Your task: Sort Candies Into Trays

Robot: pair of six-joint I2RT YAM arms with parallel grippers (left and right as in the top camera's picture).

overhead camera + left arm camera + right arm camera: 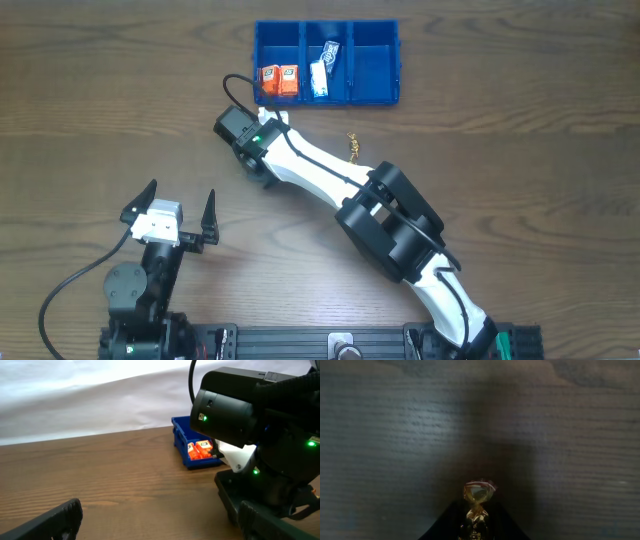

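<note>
My right gripper (479, 520) looks clenched on a gold-wrapped candy (479, 494), though the view is dim, just near of the blue tray (350, 100). The tray's left compartment holds two orange candies (279, 81) and its middle one two blue-and-white candies (325, 65). My left gripper (177, 208) hangs released at near left, and another gold candy (353, 147) lies on the table (520, 150).

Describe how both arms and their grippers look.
The left arm is black, with a white block behind the left gripper, slim pointed black fingers and a looping black cable. The right arm has white links between bulky black joint housings; a green light glows on its black wrist block, where another cable arcs.
</note>
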